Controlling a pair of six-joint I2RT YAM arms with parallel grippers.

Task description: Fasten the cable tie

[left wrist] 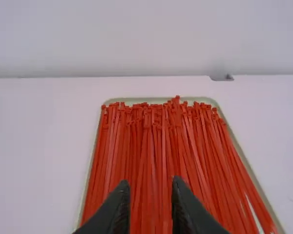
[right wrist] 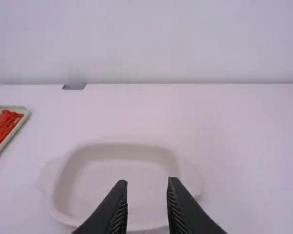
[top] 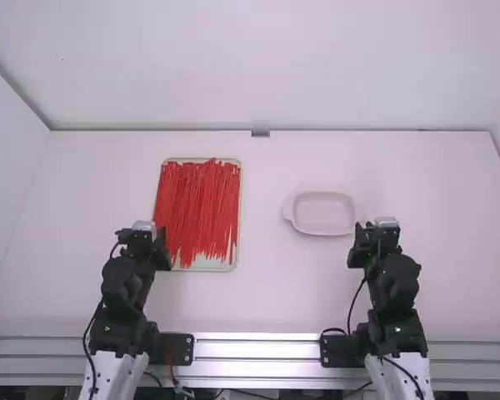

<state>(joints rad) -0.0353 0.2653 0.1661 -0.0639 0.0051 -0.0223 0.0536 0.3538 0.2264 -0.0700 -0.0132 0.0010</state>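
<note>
A pale tray (top: 237, 179) left of the table's middle holds a dense pile of red cable ties (top: 198, 210), laid lengthwise; the same cable ties (left wrist: 166, 146) fill the tray (left wrist: 98, 126) in the left wrist view. My left gripper (left wrist: 148, 187) hovers at the tray's near end, fingers (left wrist: 118, 200) slightly apart with nothing between them. My right gripper (right wrist: 145, 187) is open and empty, just short of a shallow white dish (right wrist: 119, 170). In the high view the left gripper (top: 142, 237) sits by the tray's near left corner, and the right gripper (top: 377, 235) by the dish (top: 321, 212).
A small grey bracket (top: 260, 132) sits at the table's far edge against the wall. Bare white table lies between tray and dish, and to both sides. An aluminium rail (top: 250, 343) carries the arm bases at the near edge.
</note>
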